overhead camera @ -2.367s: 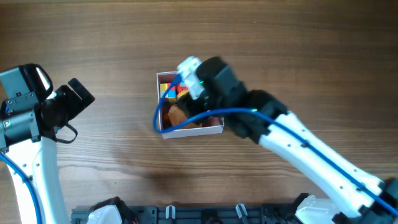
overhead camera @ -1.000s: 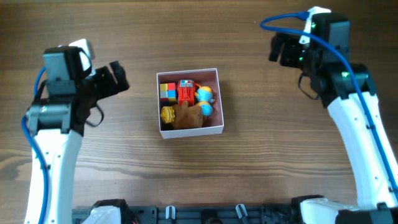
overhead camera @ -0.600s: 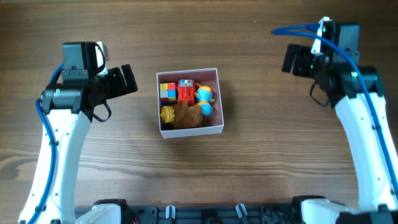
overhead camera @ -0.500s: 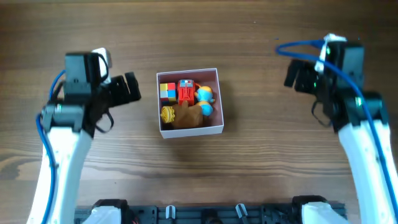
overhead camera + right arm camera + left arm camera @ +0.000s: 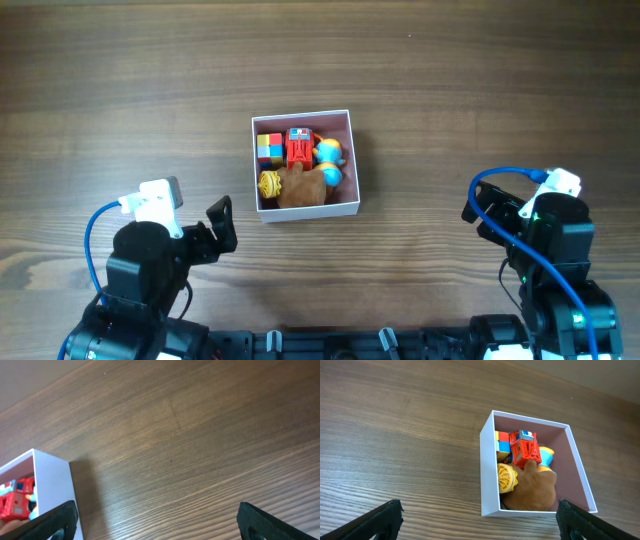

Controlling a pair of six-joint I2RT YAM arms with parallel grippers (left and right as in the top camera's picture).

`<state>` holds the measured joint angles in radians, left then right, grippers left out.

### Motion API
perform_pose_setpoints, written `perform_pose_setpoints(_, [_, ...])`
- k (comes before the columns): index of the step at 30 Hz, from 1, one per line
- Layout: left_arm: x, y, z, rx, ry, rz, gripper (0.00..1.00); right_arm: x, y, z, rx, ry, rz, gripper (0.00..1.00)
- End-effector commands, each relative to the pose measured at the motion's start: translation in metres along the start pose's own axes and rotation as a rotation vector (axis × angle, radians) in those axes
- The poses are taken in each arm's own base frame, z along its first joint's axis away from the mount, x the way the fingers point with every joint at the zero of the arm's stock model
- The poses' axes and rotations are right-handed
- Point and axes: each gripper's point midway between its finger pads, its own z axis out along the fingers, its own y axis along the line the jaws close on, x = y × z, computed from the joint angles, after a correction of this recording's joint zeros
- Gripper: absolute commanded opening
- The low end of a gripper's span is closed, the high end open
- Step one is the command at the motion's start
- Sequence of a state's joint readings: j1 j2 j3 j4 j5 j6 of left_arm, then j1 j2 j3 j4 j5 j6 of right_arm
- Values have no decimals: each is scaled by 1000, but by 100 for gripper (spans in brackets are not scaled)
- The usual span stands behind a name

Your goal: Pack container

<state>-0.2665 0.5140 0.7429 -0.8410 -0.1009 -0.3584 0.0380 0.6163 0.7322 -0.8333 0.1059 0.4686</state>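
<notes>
Container: sits on the desk near the middle of the overhead view, a touch toward 12 o'clock. Same spot and same heading as half a second ago. Nothing grips it.

Contents unchanged:
- colour-block cube in the 10 o'clock corner
- red toy at 12 o'clock, beside the cube
- blue-and-yellow toy at 2 to 3 o'clock
- yellow toy at 8 o'clock
- brown plush at 6 o'clock, touching its neighbours

Change: both arms have pulled back. Half a second ago they flanked the container at 9 and 3 o'clock. Now they are folded low toward the near edge.

Left pincer: at about 7 o'clock from the container, near it but apart. Its wrist camera shows the two fingertips spread wide, nothing between them, with the container ahead.

Right pincer: at about 4 o'clock, well apart from the container. Its fingertips are also spread wide and empty in its wrist view, where only a white corner of the container shows at 8 o'clock.
</notes>
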Motion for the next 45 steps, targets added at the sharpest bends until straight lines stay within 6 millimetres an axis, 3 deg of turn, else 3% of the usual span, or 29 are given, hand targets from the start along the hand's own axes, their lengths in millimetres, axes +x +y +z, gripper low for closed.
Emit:
perform_pose_setpoints(1, [1, 3, 1, -15, -4, -13, 100, 3, -3, 5, 19, 18, 64, 100])
perform_pose_setpoints(10, [1, 3, 1, -15, -4, -13, 100, 9, -5, 15, 49, 65, 48, 100])
perform_pose_setpoints(15, [1, 3, 1, -15, -4, -13, 100, -29, 9, -29, -77, -218, -121, 100])
perform_pose_setpoints(19, [1, 3, 1, -15, -4, -13, 100, -28, 10, -48, -169, -412, -158, 100])
perform_pose_setpoints(25, [1, 3, 1, -15, -4, -13, 100, -23, 33, -31, -386, -667, -170, 100])
perform_pose_setpoints(29, [1, 3, 1, -15, -4, -13, 100, -17, 49, -23, -412, -787, -419, 100])
perform_pose_setpoints(32, [1, 3, 1, -15, -4, -13, 100, -5, 50, -10, -371, -788, -560, 100])
perform_pose_setpoints(35, [1, 3, 1, -15, -4, -13, 100, 21, 41, 22, -364, -677, -548, 100])
perform_pose_setpoints(45, [1, 3, 1, -14, -3, -13, 100, 21, 41, 22, -366, -672, -530, 100])
